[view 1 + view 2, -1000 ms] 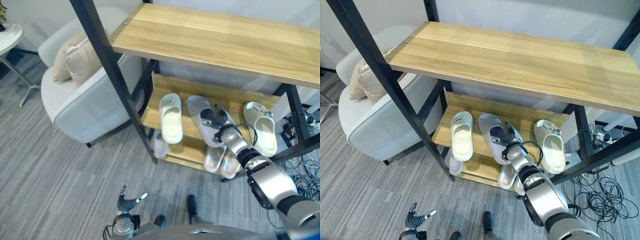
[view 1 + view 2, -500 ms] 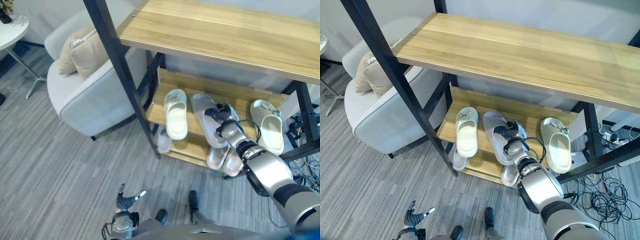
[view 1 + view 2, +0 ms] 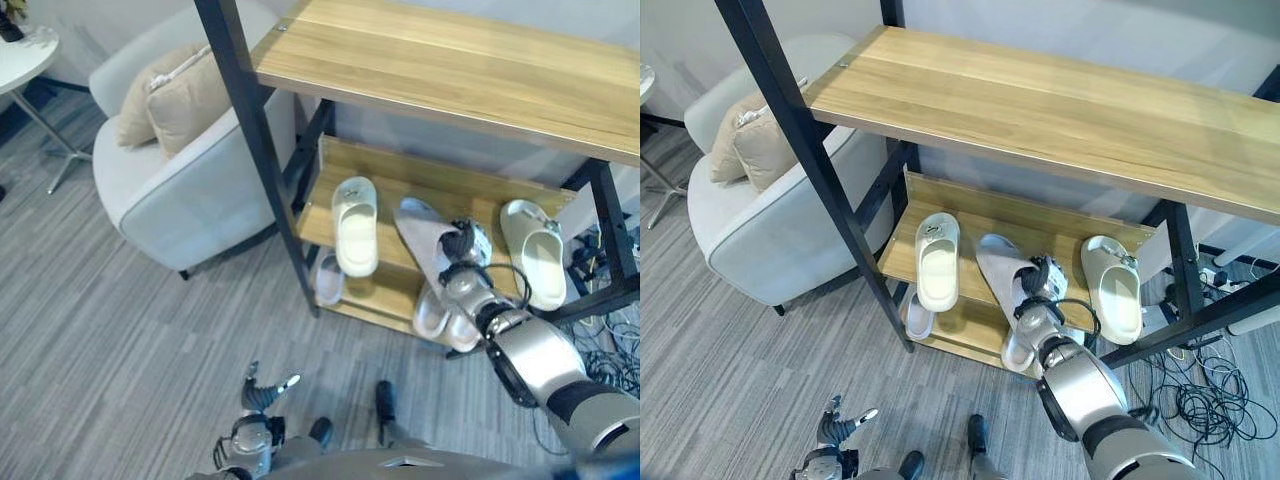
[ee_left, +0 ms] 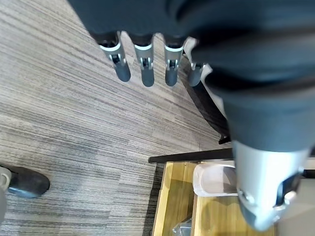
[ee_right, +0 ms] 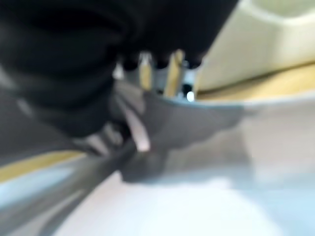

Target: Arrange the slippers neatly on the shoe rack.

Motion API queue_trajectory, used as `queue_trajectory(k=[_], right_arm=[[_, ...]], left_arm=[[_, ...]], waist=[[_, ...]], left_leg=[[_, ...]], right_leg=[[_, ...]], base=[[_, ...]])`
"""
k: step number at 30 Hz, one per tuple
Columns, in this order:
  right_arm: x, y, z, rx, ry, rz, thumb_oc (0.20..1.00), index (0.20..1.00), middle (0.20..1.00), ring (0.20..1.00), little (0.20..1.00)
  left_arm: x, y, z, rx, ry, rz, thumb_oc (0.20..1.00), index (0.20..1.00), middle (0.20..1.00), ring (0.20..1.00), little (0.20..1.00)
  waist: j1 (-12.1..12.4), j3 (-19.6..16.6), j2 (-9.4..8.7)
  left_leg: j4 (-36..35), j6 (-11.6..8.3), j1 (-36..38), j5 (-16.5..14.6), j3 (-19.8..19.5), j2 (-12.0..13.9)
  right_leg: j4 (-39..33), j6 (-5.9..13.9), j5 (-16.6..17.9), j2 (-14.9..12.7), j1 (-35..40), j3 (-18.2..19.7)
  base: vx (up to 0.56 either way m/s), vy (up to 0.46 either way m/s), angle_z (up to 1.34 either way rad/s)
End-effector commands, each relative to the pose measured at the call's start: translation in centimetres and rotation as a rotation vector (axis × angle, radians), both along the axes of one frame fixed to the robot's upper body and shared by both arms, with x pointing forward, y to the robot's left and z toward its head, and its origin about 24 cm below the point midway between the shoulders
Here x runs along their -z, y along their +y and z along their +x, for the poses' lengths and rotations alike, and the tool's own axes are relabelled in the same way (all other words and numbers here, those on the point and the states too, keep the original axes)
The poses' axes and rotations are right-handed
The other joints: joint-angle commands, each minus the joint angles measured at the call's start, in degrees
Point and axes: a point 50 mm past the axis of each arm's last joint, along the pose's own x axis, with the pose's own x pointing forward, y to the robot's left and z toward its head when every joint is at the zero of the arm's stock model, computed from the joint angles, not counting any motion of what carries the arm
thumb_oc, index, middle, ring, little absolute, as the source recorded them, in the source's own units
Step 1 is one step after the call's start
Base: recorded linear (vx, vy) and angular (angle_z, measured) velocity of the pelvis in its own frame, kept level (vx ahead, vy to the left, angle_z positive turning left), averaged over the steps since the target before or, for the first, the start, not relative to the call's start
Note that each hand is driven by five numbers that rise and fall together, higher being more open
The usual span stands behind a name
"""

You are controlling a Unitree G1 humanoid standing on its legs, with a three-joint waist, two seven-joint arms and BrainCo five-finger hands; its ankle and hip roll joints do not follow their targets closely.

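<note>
Shoe rack [image 3: 1060,110]: black frame w/ wooden shelves, used as landmark. On its middle shelf, three slippers lay. A cream slipper [image 3: 936,262] sat toward the rack's left post, a second cream slipper [image 3: 1113,289] toward the rack's right post, well apart. Between them lay the grey slipper [image 3: 1002,270], angled across the shelf. R hand [image 3: 1044,282] was at the grey slipper's strap end, fingers tucked into or under the strap; couldn't tell if curled round it or just pressing. On the rack's bottom shelf, pale slippers [image 3: 437,318] sat below the grey one, another pale slipper [image 3: 326,279] under the left cream one. L hand [image 4: 147,64] hung low over the floor in front of the rack, fingers straight & relaxed, holding nothing. Armchair [image 3: 180,190] w/ beige cushions [image 3: 170,95] stood just beside the rack's left post.
</note>
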Motion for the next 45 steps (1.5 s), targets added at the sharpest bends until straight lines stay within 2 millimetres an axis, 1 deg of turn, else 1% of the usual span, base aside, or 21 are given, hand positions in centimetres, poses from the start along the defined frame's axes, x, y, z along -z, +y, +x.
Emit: queue_trajectory(k=[1,4,5,6,7,11,15,17,18,22,23,26,29,30,32,35,36,41,42,43,45], right_arm=[[-3.8,-0.9,1.4,0.031,-0.244,0.015,0.200,0.200,0.200,0.200,0.200],[-2.9,-1.8,-1.6,0.100,-0.360,0.141,0.200,0.200,0.200,0.200,0.200],[-2.8,-1.8,-1.7,0.101,-0.357,0.141,0.200,0.200,0.200,0.200,0.200],[-0.5,-3.5,-6.6,0.161,-0.331,0.312,0.200,0.200,0.200,0.200,0.200],[-0.2,-3.9,-7.7,0.153,-0.322,0.343,0.200,0.200,0.200,0.200,0.200],[1.0,-3.5,-10.2,0.089,-0.285,0.455,0.200,0.200,0.200,0.200,0.200],[2.2,-2.4,-12.3,0.040,-0.207,0.519,0.200,0.200,0.200,0.200,0.200],[3.0,-2.0,-13.8,0.017,-0.149,0.535,0.200,0.200,0.200,0.200,0.200],[4.0,-1.9,-15.3,-0.007,-0.083,0.528,0.200,0.200,0.200,0.200,0.200],[4.7,-1.5,-16.4,-0.039,-0.026,0.555,0.200,0.200,0.200,0.200,0.200],[5.0,-1.3,-17.1,-0.065,-0.004,0.550,0.200,0.200,0.200,0.200,0.200],[5.1,-0.8,-18.0,-0.065,-0.003,0.567,0.200,0.200,0.200,0.200,0.200],[4.7,-0.6,-18.4,-0.085,-0.013,0.555,0.200,0.200,0.200,0.200,0.200],[4.7,-0.3,-18.8,-0.107,-0.003,0.550,0.200,0.200,0.200,0.200,0.200],[4.8,-0.1,-19.0,-0.119,0.007,0.542,0.200,0.200,0.200,0.200,0.200],[5.8,0.2,-19.0,-0.119,0.034,0.494,0.200,0.200,0.200,0.200,0.200],[5.7,0.2,-19.0,-0.120,0.033,0.494,0.200,0.200,0.200,0.200,0.200],[6.3,-0.1,-17.2,-0.051,0.005,0.502,0.200,0.200,0.200,0.200,0.200],[6.3,-0.1,-17.0,-0.037,-0.002,0.509,0.200,0.200,0.200,0.200,0.200],[6.5,-0.6,-17.1,-0.026,0.001,0.483,0.200,0.200,0.200,0.200,0.200],[6.5,-0.7,-17.2,-0.020,-0.002,0.472,0.200,0.200,0.200,0.200,0.200]], left_arm=[[0.2,-3.0,0.1,-0.025,-0.001,-0.063,1.000,1.000,1.000,1.000,1.000],[-0.8,-3.3,0.9,-0.050,-0.136,-0.135,1.000,1.000,1.000,1.000,1.000],[-0.7,-3.3,0.8,-0.049,-0.134,-0.135,1.000,1.000,1.000,1.000,1.000],[-1.2,-2.1,0.6,-0.090,-0.188,-0.175,1.000,1.000,1.000,1.000,1.000],[-1.4,-1.7,0.3,-0.087,-0.198,-0.171,1.000,1.000,1.000,1.000,1.000],[-1.3,-0.2,-1.4,-0.103,-0.160,-0.094,1.000,1.000,1.000,1.000,1.000],[-1.1,1.4,-2.0,-0.256,-0.152,-0.035,1.000,1.000,1.000,1.000,1.000],[-1.0,2.3,-2.8,-0.345,-0.155,-0.028,1.000,1.000,1.000,1.000,1.000],[-1.0,3.5,-3.9,-0.461,-0.152,-0.009,1.000,1.000,1.000,1.000,1.000],[-0.9,4.7,-5.1,-0.539,-0.138,0.022,1.000,1.000,1.000,1.000,1.000],[-1.1,5.8,-6.2,-0.614,-0.135,0.065,1.000,1.000,1.000,1.000,1.000],[-1.1,6.9,-7.4,-0.744,-0.143,0.062,1.000,1.000,1.000,1.000,1.000],[-1.3,7.9,-8.1,-0.849,-0.180,0.058,1.000,1.000,1.000,1.000,1.000],[-1.4,8.1,-8.5,-0.913,-0.202,0.043,1.000,1.000,1.000,1.000,1.000],[-1.4,8.2,-8.6,-0.942,-0.212,0.030,1.000,1.000,1.000,1.000,1.000],[-1.5,7.9,-6.7,-0.952,-0.279,-0.048,1.000,1.000,1.000,1.000,1.000],[-1.5,7.9,-6.6,-0.952,-0.280,-0.048,1.000,1.000,1.000,1.000,1.000],[-3.0,8.3,-0.7,-0.868,-0.415,-0.110,1.000,1.000,1.000,1.000,1.000],[-3.5,8.6,0.7,-0.846,-0.443,-0.107,1.000,1.000,1.000,1.000,1.000],[-4.6,9.1,2.8,-0.843,-0.495,-0.115,1.000,1.000,1.000,1.000,1.000],[-4.9,9.1,3.6,-0.843,-0.513,-0.125,1.000,1.000,1.000,1.000,1.000]], waist=[[1.0,3.4,3.47],[0.3,3.3,3.83],[0.4,3.3,3.81],[0.0,2.9,4.24],[0.0,2.7,4.34],[0.4,1.5,4.33],[0.3,0.6,3.80],[0.3,0.0,3.43],[0.4,-0.6,3.06],[0.5,-1.3,2.59],[0.6,-1.8,2.41],[0.8,-1.7,2.16],[0.9,-0.7,1.49],[1.0,0.1,1.12],[1.0,0.6,0.96],[0.4,3.7,0.88],[0.4,3.7,0.86],[-1.5,6.8,1.56],[-2.6,4.8,1.39],[-3.6,2.7,1.31],[-4.1,1.2,1.22]], left_leg=[[-13.2,-3.15,3.9,10.9,-0.2,5.3],[-13.2,-3.00,4.7,10.7,0.2,5.5],[-13.2,-3.00,4.8,10.7,0.2,5.5],[-13.2,-2.79,6.1,9.9,0.4,5.7],[-13.2,-2.74,6.5,9.6,0.4,5.8],[-13.2,-2.55,8.1,8.5,0.6,6.1],[-13.2,-2.51,9.3,7.8,0.8,6.3],[-13.2,-2.57,10.0,7.4,0.8,6.5],[-13.2,-2.69,10.7,7.0,0.7,6.8],[-13.2,-2.86,11.9,6.4,0.6,7.2],[-13.2,-3.07,12.9,6.3,0.7,7.9],[-12.4,-3.53,14.8,5.6,1.6,9.1],[-5.6,-3.90,13.8,2.3,2.4,8.6],[-0.8,-4.07,12.7,0.0,2.8,7.8],[1.6,-4.08,12.1,-1.4,2.8,7.4],[11.0,-3.48,6.3,-4.8,3.0,5.9],[11.3,-3.48,6.0,-4.9,3.0,5.9],[23.5,-2.55,-10.9,-6.2,3.1,4.8],[27.8,-2.75,-18.8,-6.2,3.5,4.9],[29.7,-2.83,-25.3,-6.6,5.5,6.6],[31.3,-3.17,-29.2,-6.9,6.2,6.7]], right_leg=[[0.2,-0.50,-8.3,2.8,11.7,-1.9],[0.2,-0.40,-8.2,2.8,12.2,-1.6],[0.2,-0.40,-8.2,2.8,12.3,-1.6],[0.2,-0.38,-8.6,2.7,13.4,-1.6],[0.2,-0.39,-8.8,2.6,13.8,-1.7],[0.2,-0.66,-9.1,2.4,15.3,-1.9],[0.2,-0.85,-9.3,2.4,16.2,-1.5],[0.2,-0.96,-9.5,2.4,16.8,-1.5],[0.2,-1.13,-9.8,2.5,17.5,-1.2],[0.2,-1.39,-10.5,2.7,18.6,-1.0],[2.0,-1.92,-11.8,3.0,19.0,-0.8],[7.9,-2.67,-15.3,4.2,18.4,-0.7],[13.8,-3.03,-18.7,4.6,18.1,-1.1],[17.4,-3.28,-21.1,4.8,18.3,-1.4],[19.6,-3.39,-22.3,4.8,18.0,-1.6],[28.4,-3.74,-25.5,4.8,13.8,-2.9],[28.6,-3.73,-25.6,4.8,13.5,-2.9],[39.7,-4.09,-28.6,5.3,-1.0,-6.9],[42.4,-4.10,-29.7,4.5,-7.0,-8.7],[45.6,-3.89,-31.8,3.0,-14.2,-10.5],[47.4,-4.00,-31.9,2.2,-18.5,-10.8]], base=[[-0.01,0.012,-0.06],[-0.01,0.018,-0.08],[0.00,0.029,-0.08],[-0.01,0.028,-0.11],[-0.01,0.028,-0.05],[0.01,0.006,-0.08],[0.02,-0.008,-0.20],[0.03,-0.004,0.06],[0.03,-0.003,0.14],[0.05,-0.004,0.01],[0.05,0.003,-0.03],[0.03,0.000,0.01],[0.00,0.000,0.00],[0.00,0.000,0.00],[-0.03,-0.011,-0.04],[-0.19,-0.018,0.11],[-0.18,-0.008,0.19],[-0.34,-0.011,0.15],[-0.46,0.028,0.48],[-0.31,0.023,0.71],[-0.17,0.056,0.62]])
